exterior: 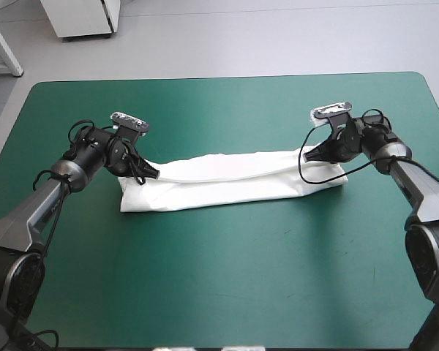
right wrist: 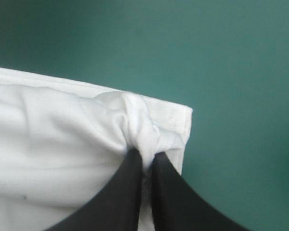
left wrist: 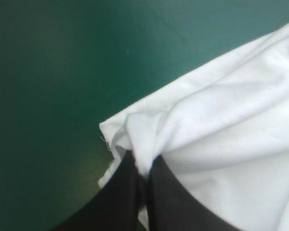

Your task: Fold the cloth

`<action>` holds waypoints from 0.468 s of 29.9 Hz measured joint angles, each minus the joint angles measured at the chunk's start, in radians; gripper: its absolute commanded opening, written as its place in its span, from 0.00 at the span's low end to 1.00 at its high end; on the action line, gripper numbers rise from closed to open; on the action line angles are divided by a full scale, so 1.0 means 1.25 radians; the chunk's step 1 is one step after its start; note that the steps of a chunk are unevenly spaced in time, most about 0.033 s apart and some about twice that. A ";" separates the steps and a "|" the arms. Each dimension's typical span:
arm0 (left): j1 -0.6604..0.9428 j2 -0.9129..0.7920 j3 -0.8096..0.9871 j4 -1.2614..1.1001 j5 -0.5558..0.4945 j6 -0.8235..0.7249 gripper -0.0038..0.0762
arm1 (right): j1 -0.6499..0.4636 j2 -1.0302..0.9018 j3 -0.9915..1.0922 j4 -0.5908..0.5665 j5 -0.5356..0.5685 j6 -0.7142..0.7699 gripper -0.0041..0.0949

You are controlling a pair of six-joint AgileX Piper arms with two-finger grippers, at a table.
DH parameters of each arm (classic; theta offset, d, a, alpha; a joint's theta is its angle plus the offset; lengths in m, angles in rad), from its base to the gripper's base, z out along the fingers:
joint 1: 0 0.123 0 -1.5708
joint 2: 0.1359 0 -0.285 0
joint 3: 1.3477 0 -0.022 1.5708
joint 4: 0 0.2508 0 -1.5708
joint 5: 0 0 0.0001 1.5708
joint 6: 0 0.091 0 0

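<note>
The T-shirt (exterior: 234, 183) lies as a long, narrow folded band across the middle of the teal-green tabletop (exterior: 227, 292), running roughly from 9 o'clock to 3 o'clock. Its 9 o'clock end sits a touch nearer the robot than its 3 o'clock end.

Over at the 9 o'clock end, the left gripper (exterior: 152, 174) is right down on the cloth. In its wrist view the black jaws are all but together, clamped on a bunched corner of white fabric, and folds fan away from the pinch. Bare cover shows beside that corner.

At the 3 o'clock end, the right gripper (exterior: 307, 155) has the far corner. Its jaws are pressed nearly closed on a small puckered knot of cloth just inside a stitched hem, and the square corner sits just beside them.

Between the two grips the far edge of the band runs in a shallow sag, with a soft crease along its length. The near edge rests flat on the tabletop, and both arms reach inward from opposite sides.
</note>
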 measured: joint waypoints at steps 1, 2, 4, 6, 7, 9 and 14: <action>0.000 0.000 0.000 0.000 0.001 -0.001 0.12 | 0.000 0.000 -0.004 -0.001 0.006 -0.006 0.33; 0.000 0.000 0.000 0.000 0.005 -0.002 0.17 | 0.000 0.001 -0.008 -0.001 0.015 -0.009 0.39; 0.000 0.000 0.000 0.002 0.023 -0.002 0.28 | 0.000 0.001 -0.022 -0.003 0.036 -0.014 0.55; 0.000 0.000 -0.004 0.002 0.049 -0.002 0.40 | 0.000 0.001 -0.042 -0.005 0.066 -0.015 0.63; 0.000 -0.002 -0.009 0.004 0.071 -0.003 0.44 | 0.000 -0.001 -0.053 -0.005 0.078 -0.016 0.64; 0.000 -0.011 -0.021 0.004 0.109 -0.009 0.48 | -0.001 -0.013 -0.068 -0.007 0.094 -0.015 0.63; 0.000 -0.066 -0.061 -0.031 0.185 -0.024 0.45 | -0.032 -0.087 -0.076 -0.015 0.136 -0.005 0.61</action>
